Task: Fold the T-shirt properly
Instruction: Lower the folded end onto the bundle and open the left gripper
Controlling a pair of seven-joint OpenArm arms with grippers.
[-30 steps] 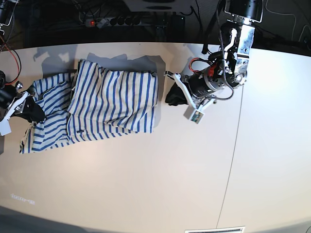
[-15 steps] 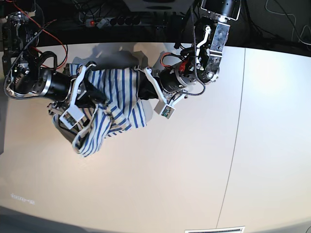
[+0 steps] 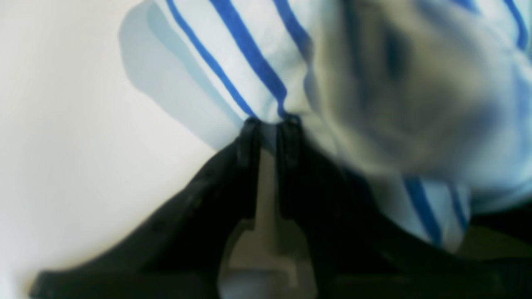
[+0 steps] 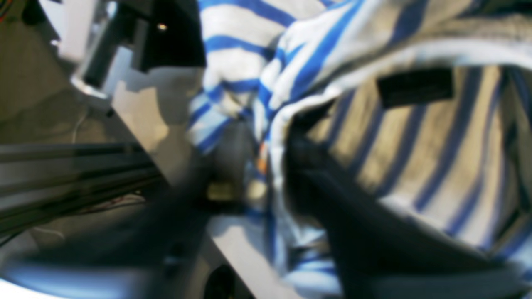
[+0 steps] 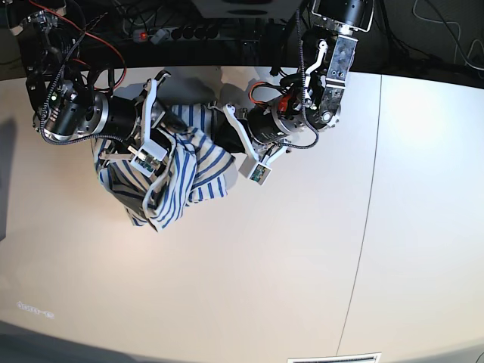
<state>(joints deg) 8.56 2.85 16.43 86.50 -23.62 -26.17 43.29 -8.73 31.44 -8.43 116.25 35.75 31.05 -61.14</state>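
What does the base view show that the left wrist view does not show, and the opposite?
Only the base view shows both arms, the whole bunched T-shirt and the cables behind the table. Only the left wrist view shows the left gripper close up, its jaws nearly together at a striped edge. Both show blue-striped cloth on the pale table.

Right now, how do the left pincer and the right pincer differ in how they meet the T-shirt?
The left pincer is nearly closed, at an edge of the T-shirt; the right pincer is slightly open and opening. The left pincer meets the cloth at its edge beside bare table; the right pincer is wrapped in bunched folds. In the base view the left pincer's arm is on the right, the right one's on the left. Both touch the T-shirt.
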